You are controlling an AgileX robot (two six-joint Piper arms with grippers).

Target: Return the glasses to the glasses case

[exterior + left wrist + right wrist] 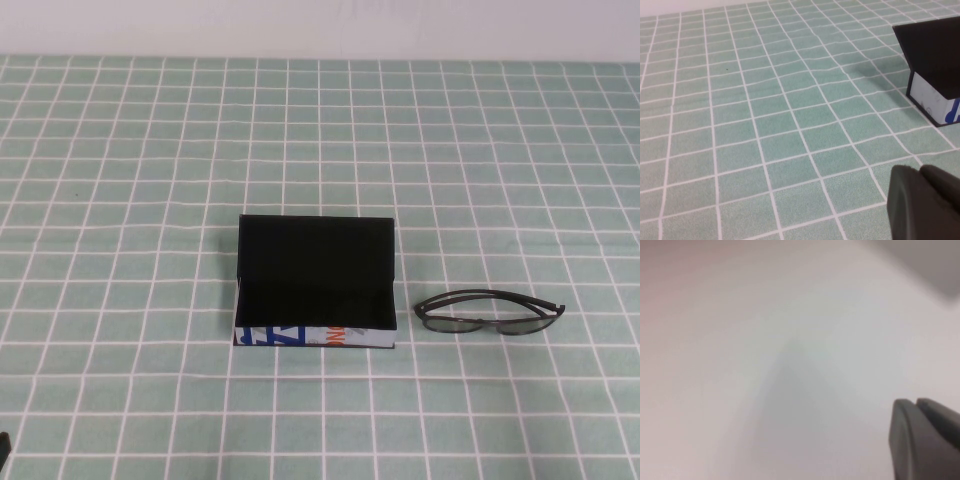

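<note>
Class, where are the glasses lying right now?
In the high view, the glasses lie folded on the green checked tablecloth, just to the right of the open glasses case, apart from it, toward the robot's right.

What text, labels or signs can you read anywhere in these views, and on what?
Glasses case, white front edge: blue and orange printed marks, too blurred to read.
Glasses, right of the case: no marking visible.
Left gripper, low over the tablecloth left of the case: no text.
Right gripper, facing a blank pale surface: no text.
No legible words or numbers anywhere.
</note>
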